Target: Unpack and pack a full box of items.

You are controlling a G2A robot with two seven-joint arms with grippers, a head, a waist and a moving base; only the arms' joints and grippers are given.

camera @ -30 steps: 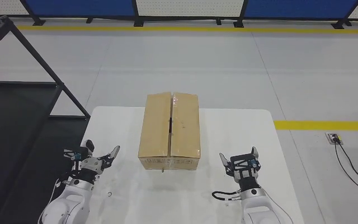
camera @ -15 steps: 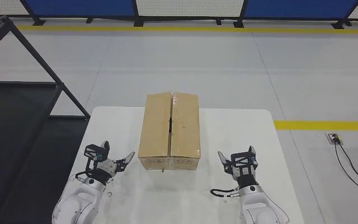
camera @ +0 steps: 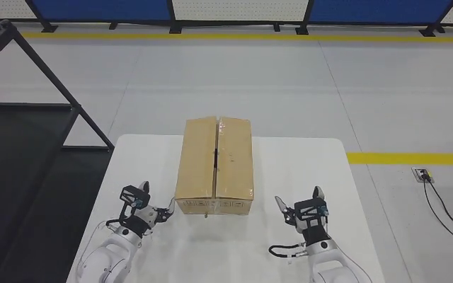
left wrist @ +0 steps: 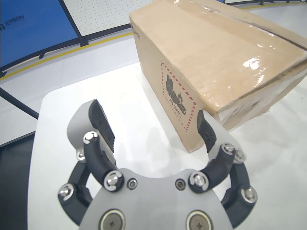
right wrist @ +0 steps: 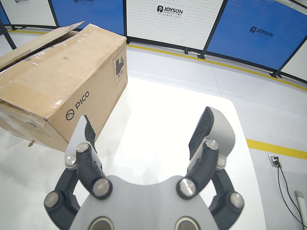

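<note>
A brown cardboard box (camera: 215,166) stands in the middle of the white table (camera: 304,159). Its top flaps are folded down with shiny tape along the seam, and one flap lifts slightly at the far end. My left gripper (camera: 157,199) is open just beside the box's near left corner, with nothing between its fingers. In the left wrist view the box (left wrist: 215,56) lies close beyond the open gripper (left wrist: 147,111). My right gripper (camera: 299,199) is open and empty a short way off the near right corner. In the right wrist view the box (right wrist: 60,84) lies beside the gripper (right wrist: 146,114).
A black metal frame (camera: 49,85) stands off the table's left side. A dark floor mat (camera: 28,177) lies beneath it. Blue and white partition panels (right wrist: 172,10) line the far side of the room. Bare tabletop (right wrist: 156,120) lies to the right of the box.
My left gripper has moved right across the table, up to the box's near left corner. My right gripper has barely shifted.
</note>
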